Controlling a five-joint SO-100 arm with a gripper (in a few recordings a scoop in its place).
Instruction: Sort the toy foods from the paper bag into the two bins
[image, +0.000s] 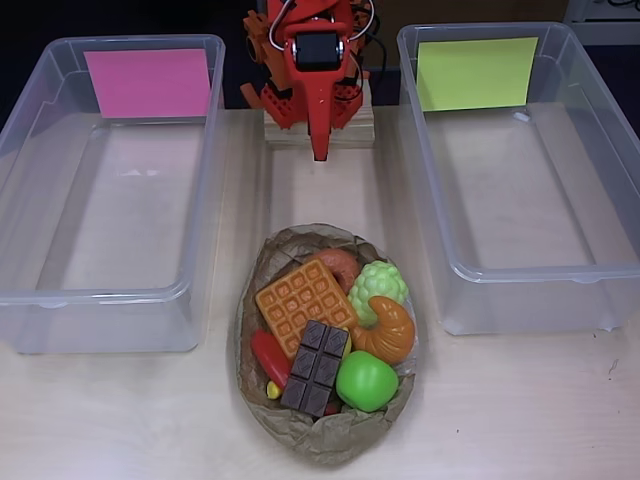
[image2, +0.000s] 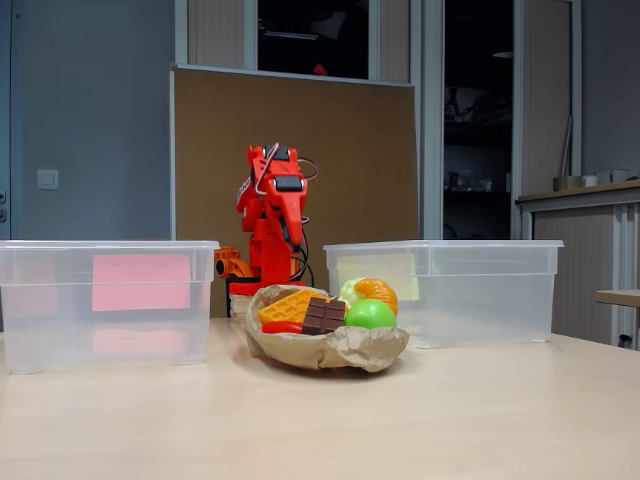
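Worktop (image: 120, 420): pale wood-look, carries everything. Two clear bins on it, well apart, one each side in overhead view. Pink-label bin (image: 100, 200) at left, pink paper on its far wall; yellow-green-label bin (image: 520, 170) at right, label also on far wall. Both bare inside.

Red arm (image: 315, 60) at the far edge between the bins, on a small wooden block, folded upright w/ hand (image: 320, 150) pointing down toward the worktop in front of the base. Hand's tip looks narrow, fingers pressed together, holding nothing.

Paper bag (image: 325, 435): crumpled brown, oval, lying open on the worktop between the bins, nearer the camera than the arm; well apart from the hand.

Toys all inside the bag, piled touching. Orange waffle (image: 303, 297) centre-left; brown chocolate bar (image: 315, 367) just below it, overlapping; orange croissant (image: 390, 332) at right; green apple (image: 366, 381) lower right; pale-green grapes (image: 378, 283) upper right; brown donut (image: 340, 262) at top, partly under waffle; red chili (image: 268, 357) at left edge; bit of yellow banana (image: 273, 390) peeking under the choc bar.
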